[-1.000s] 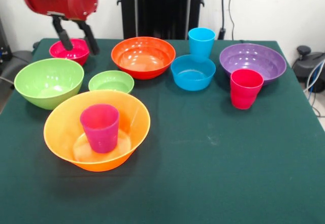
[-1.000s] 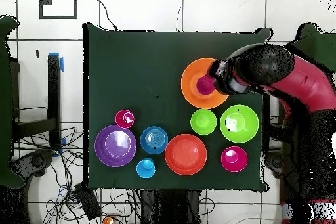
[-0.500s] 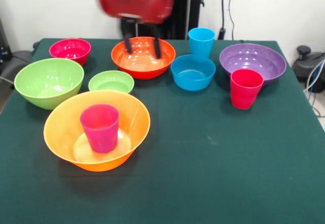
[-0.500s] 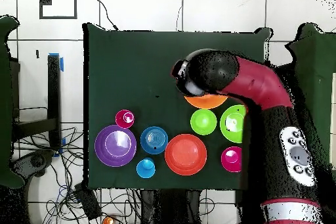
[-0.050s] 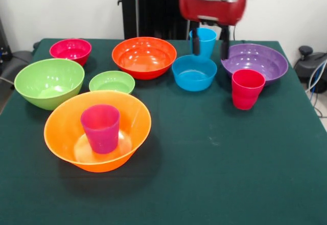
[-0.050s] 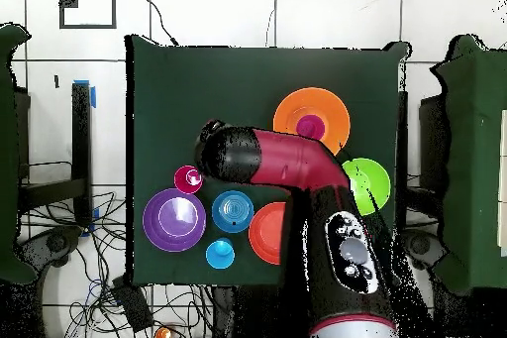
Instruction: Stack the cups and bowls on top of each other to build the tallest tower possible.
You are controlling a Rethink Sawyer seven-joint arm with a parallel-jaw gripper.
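- The pincer (image 5: 210, 45) hangs above the middle of the bench (image 5: 230, 164), right of centre, its two dark fingers spread and holding nothing
- The step in hand looks like picking the next piece for the tower: the red-pink cup (image 5: 247, 89) stands just below and to the right of the pincer, upright, beside the purple bowl (image 5: 254, 61)
- The sky blue cup (image 5: 203, 42) stands behind the fingers, with the blue bowl (image 5: 193, 72) in front of it
- To do it well, centre the fingers over one cup's rim, come straight down, and close on the wall without nudging its neighbours
- The tower so far is the large orange bowl (image 5: 97, 130) with the magenta cup (image 5: 100, 128) upright inside it, well apart from the pincer, at the near left
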